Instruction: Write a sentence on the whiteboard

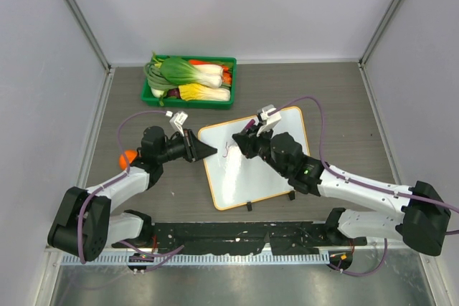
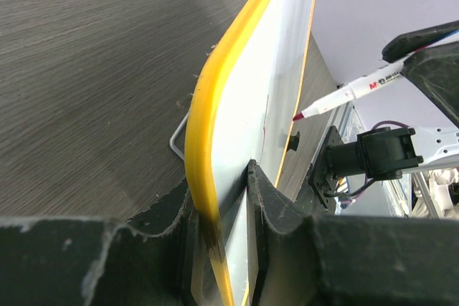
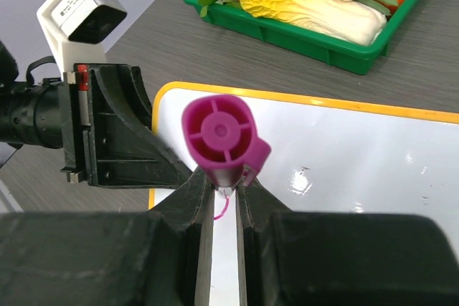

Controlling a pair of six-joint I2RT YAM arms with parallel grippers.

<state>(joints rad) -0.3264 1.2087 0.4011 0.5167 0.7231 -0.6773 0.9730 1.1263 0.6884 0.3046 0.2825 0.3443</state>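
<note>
Your left gripper (image 1: 206, 150) is clamped on the left edge of the whiteboard (image 1: 269, 170). The board slants up from the table (image 1: 344, 98) between your two arms. Your right gripper (image 1: 242, 145) is squeezed on the marker (image 3: 219, 134), which points down near that same edge. Only a tiny pink stroke of the sentence (image 3: 224, 209) shows under the tip. The bare white part stretches off to the right along the board's long side, so I think the writing should go that way.
</note>
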